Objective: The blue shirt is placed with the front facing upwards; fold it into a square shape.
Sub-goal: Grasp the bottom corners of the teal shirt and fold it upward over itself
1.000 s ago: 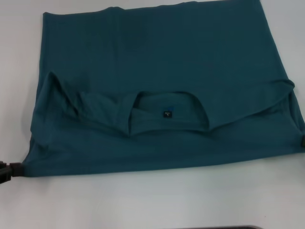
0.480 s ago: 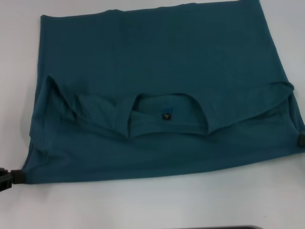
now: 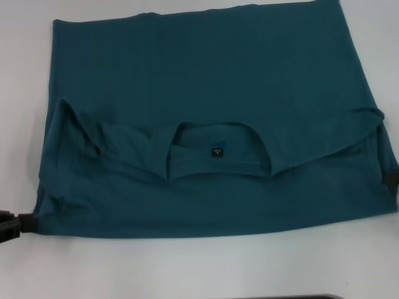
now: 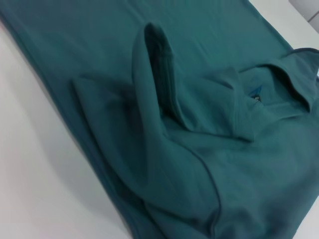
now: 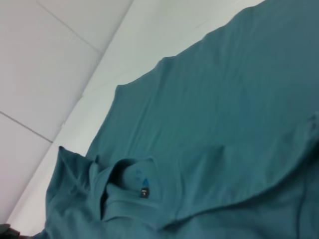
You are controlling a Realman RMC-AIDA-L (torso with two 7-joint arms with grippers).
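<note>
Nearer now, soft blue shirt [image 3: 206, 118] lies part-folded.

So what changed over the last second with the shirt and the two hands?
The left hand and right hand each shifted slightly at the near corners of the blue shirt, and its near edge slid slightly with them. The collar, neck label and far hem stayed put.

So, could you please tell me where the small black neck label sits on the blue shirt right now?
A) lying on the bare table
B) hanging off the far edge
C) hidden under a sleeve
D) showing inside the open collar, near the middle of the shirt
D: the black label shows inside the collar opening, roughly midway across the blue shirt, with fabric all around it.
</note>
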